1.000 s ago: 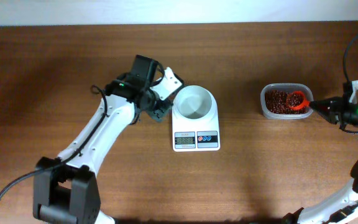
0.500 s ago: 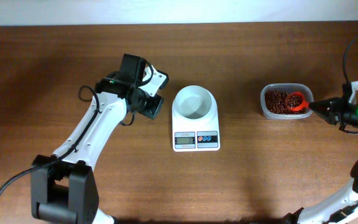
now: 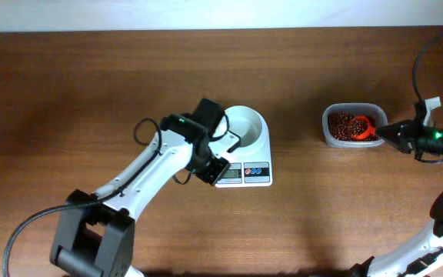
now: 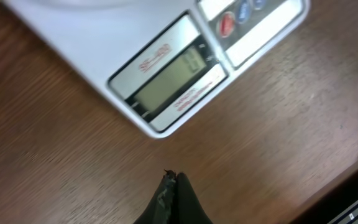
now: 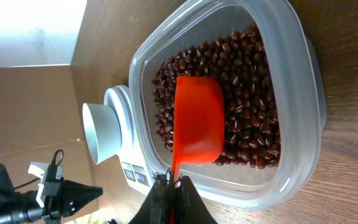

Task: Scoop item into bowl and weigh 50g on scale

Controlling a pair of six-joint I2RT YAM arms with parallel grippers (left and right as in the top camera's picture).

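Note:
The white scale (image 3: pixel 254 174) stands mid-table with the empty white bowl (image 3: pixel 242 125) on it. Its display (image 4: pixel 166 79) and buttons show in the left wrist view. My left gripper (image 3: pixel 220 171) is shut and empty, its tips (image 4: pixel 171 178) just in front of the display. The reddish-brown beans (image 3: pixel 341 127) lie in a clear plastic tub (image 3: pixel 352 143) at the right. My right gripper (image 3: pixel 391 134) is shut on the handle of a red scoop (image 5: pixel 197 121), whose cup rests open side up on the beans (image 5: pixel 250 87) in the tub.
The right arm's cable (image 3: pixel 423 54) loops above the right gripper. The table top runs on beyond the tub. Bare brown wood surrounds the scale.
My left arm swung from the bowl's left side round to the scale's front, its tips now at the display. The right gripper and scoop barely moved.

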